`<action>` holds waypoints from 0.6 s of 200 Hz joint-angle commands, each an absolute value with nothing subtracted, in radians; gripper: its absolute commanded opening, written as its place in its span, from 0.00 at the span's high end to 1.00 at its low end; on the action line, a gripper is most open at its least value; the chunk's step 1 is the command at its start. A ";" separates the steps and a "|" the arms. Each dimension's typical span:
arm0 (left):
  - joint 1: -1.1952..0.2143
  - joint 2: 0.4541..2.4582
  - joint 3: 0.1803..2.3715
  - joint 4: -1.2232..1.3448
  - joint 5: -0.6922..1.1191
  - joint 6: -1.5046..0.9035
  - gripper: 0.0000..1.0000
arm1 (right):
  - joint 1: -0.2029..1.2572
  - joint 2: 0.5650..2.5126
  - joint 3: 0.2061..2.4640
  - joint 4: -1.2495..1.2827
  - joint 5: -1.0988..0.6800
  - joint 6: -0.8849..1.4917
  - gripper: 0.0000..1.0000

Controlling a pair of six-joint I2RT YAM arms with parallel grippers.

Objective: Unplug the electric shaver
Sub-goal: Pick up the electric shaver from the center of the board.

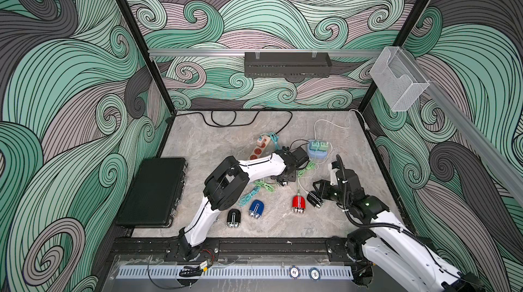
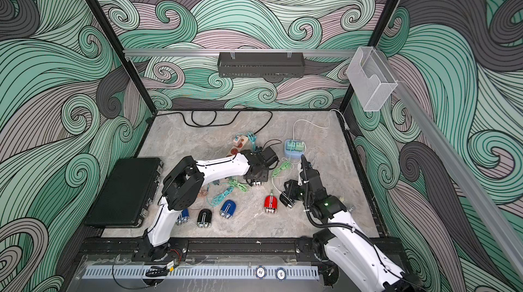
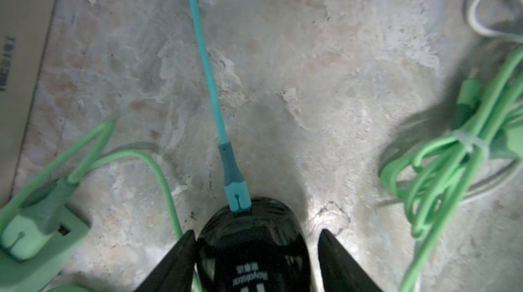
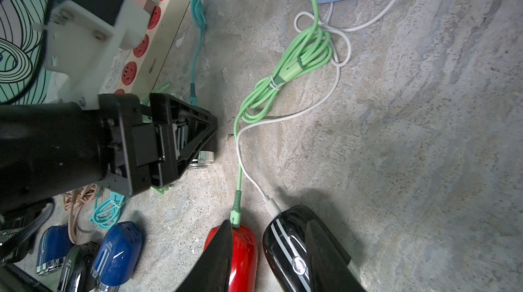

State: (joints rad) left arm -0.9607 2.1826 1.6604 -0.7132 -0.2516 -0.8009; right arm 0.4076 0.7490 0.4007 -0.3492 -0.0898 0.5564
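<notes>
1 black shaver (image 3: pixel 254 219), teal cable (image 3: pixel 206 64) plugged in, mid-surface (image 3: pixel 339 78): left end effector (image 3: pixel 257 231) released, straddling it. Right end effector (image 4: pixel 267 224) released, above 1 red shaver (image 4: pixel 246 253) and 1 white-corded black shaver (image 4: pixel 288 242).

Left tool (image 3: pixel 256 232) angled down, jaws parted, right tool (image 4: pixel 268 225) angled down, jaws parted.

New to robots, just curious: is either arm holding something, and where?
The left gripper: jaws flank the black shaver mid-body, behind its teal plug, one side gapped, not clamped. The right gripper, by the red shaver: holding nothing.
</notes>
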 commanded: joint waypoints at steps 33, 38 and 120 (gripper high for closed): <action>-0.966 2.217 1.686 -0.793 -0.219 -0.831 0.32 | 0.399 0.742 0.376 -0.334 -0.102 0.563 0.57; -0.966 2.217 1.685 -0.800 -0.217 -0.831 0.34 | 0.399 0.742 0.374 -0.331 -0.103 0.565 0.57; -0.954 2.022 1.500 -0.671 -0.145 -0.663 0.69 | 0.392 0.889 0.388 -0.117 -0.308 0.662 0.59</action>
State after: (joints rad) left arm -0.9607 2.1372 1.5745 -0.7185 -0.2043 -0.7734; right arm 0.3981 0.8284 0.3767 -0.2569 -0.1837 0.5922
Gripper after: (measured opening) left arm 0.565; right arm 0.417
